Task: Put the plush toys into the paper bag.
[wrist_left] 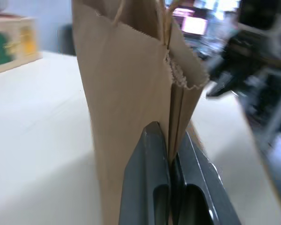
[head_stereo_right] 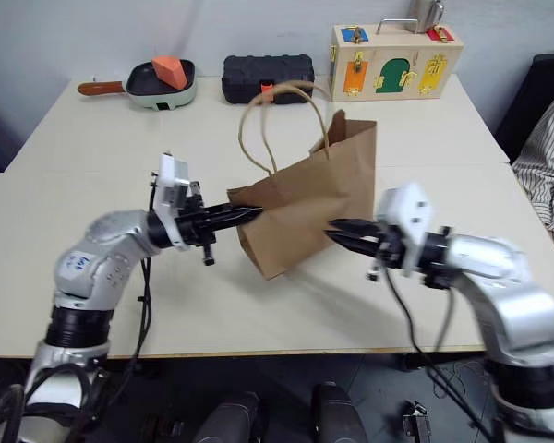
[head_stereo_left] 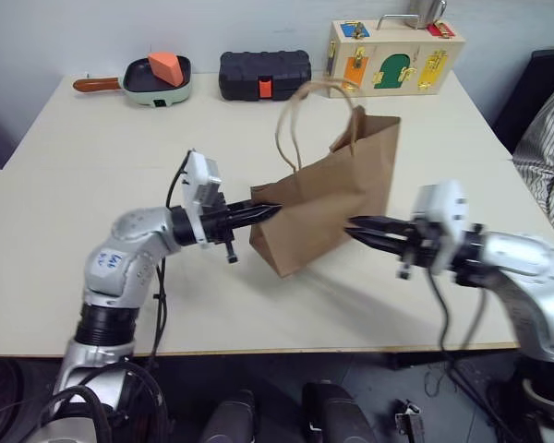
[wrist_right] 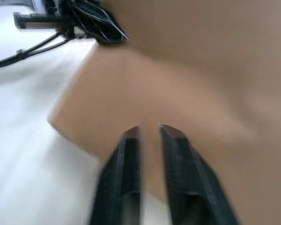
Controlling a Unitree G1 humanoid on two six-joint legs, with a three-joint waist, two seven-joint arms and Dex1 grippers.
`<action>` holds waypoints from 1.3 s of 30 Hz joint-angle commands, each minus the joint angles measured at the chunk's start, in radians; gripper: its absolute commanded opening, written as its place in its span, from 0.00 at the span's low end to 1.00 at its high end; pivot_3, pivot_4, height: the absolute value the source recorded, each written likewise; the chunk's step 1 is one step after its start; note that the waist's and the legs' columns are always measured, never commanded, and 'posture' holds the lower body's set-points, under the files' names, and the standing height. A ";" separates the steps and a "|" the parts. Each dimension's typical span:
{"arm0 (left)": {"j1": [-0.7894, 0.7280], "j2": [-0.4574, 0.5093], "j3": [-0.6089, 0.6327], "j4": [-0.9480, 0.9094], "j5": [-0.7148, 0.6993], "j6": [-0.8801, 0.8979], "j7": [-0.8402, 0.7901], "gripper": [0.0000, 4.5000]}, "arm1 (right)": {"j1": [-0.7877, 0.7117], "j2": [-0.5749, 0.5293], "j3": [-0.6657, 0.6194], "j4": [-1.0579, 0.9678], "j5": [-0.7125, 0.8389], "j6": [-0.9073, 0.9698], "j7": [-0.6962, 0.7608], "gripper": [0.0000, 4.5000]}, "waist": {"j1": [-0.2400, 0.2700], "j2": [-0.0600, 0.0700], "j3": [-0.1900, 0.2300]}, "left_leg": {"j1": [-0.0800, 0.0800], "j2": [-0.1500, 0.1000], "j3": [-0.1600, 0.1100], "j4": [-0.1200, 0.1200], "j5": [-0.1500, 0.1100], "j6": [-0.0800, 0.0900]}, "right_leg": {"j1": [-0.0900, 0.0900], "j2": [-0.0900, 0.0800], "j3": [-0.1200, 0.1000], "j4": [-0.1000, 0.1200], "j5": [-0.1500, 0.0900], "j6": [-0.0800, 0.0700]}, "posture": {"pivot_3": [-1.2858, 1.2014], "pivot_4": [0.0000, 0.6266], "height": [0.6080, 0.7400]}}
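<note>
The brown paper bag (head_stereo_left: 332,198) hangs tilted over the middle of the table, its loop handles (head_stereo_left: 295,111) standing up and its lower corner close to the tabletop. My left gripper (head_stereo_left: 275,210) comes in level from the left and is shut on the bag's folded side edge. In the left wrist view the two fingers (wrist_left: 150,154) pinch that paper edge (wrist_left: 126,93). My right gripper (head_stereo_left: 354,226) sits just at the bag's right side with its fingers slightly open. Nothing is between them in the right wrist view (wrist_right: 150,129). The plush toys are out of view.
Along the far table edge stand a pan (head_stereo_left: 140,85) holding a hard orange wedge (head_stereo_left: 169,66), a black case (head_stereo_left: 264,74) and a wooden latch box (head_stereo_left: 394,55). Something in striped cloth (head_stereo_left: 547,148) is at the right, beyond the table.
</note>
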 commanded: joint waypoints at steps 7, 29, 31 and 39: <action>-0.276 0.001 -0.148 0.486 0.154 -0.371 -0.497 0.00 | 0.424 -0.183 -0.778 -0.226 0.404 0.312 0.240 0.92 | 0.013 -0.001 0.000 | 0.001 0.000 0.000 0.000 -0.001 0.002 | 0.003 0.000 -0.001 0.000 0.000 0.000 | 0.52 0.24 1.00; -0.190 0.245 -0.083 0.421 0.100 -0.246 -0.435 0.54 | 0.323 -0.245 -0.464 0.001 0.258 0.051 0.163 1.00 | -0.013 -0.006 0.003 | 0.001 0.002 0.001 0.000 -0.001 0.003 | -0.001 0.001 0.003 0.003 0.000 0.001 | 0.52 0.24 1.00; -0.060 0.366 0.034 0.206 -0.006 -0.048 -0.371 0.69 | 0.268 -0.271 -0.404 0.083 0.226 0.014 0.199 1.00 | -0.017 -0.006 0.003 | 0.000 0.002 0.001 -0.001 -0.001 0.003 | 0.000 0.001 0.002 0.003 0.000 0.001 | 0.52 0.24 1.00; 0.536 0.542 0.686 -0.276 -0.224 0.338 -0.250 1.00 | 0.008 -0.340 -0.192 0.414 0.130 -0.096 0.353 1.00 | -0.005 -0.003 0.005 | 0.001 0.002 0.000 0.000 -0.002 0.004 | 0.003 0.000 0.003 -0.004 0.000 0.001 | 0.52 0.24 1.00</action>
